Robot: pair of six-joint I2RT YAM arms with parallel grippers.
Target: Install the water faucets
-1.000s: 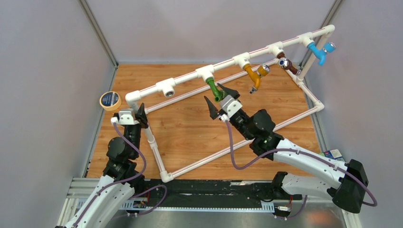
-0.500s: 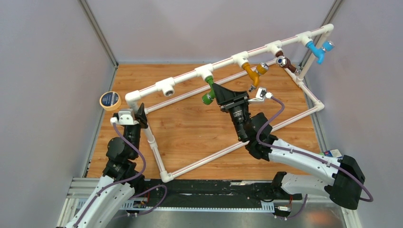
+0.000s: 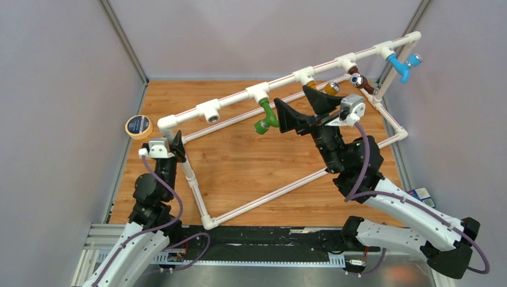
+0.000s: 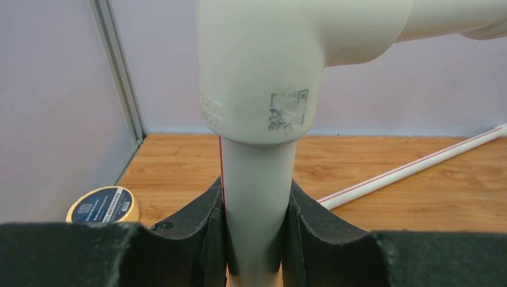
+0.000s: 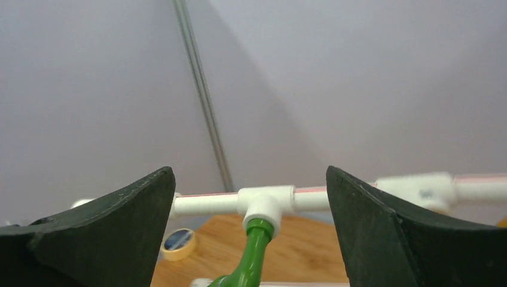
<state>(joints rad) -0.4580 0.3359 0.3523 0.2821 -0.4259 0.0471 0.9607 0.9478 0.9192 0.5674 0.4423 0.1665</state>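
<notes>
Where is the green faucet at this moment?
Top view, near centre: the green faucet hangs from a white T fitting on the raised pipe, just left of the open right pincer.

White-shelled left arm and right arm with black joints, purple cables looping alongside, pale grey camera blocks at the wrists, matte black, grainy, wedge-shaped fingers.

robot lab cell | grey enclosure walls | wood tabletop | white pipe frame
</notes>
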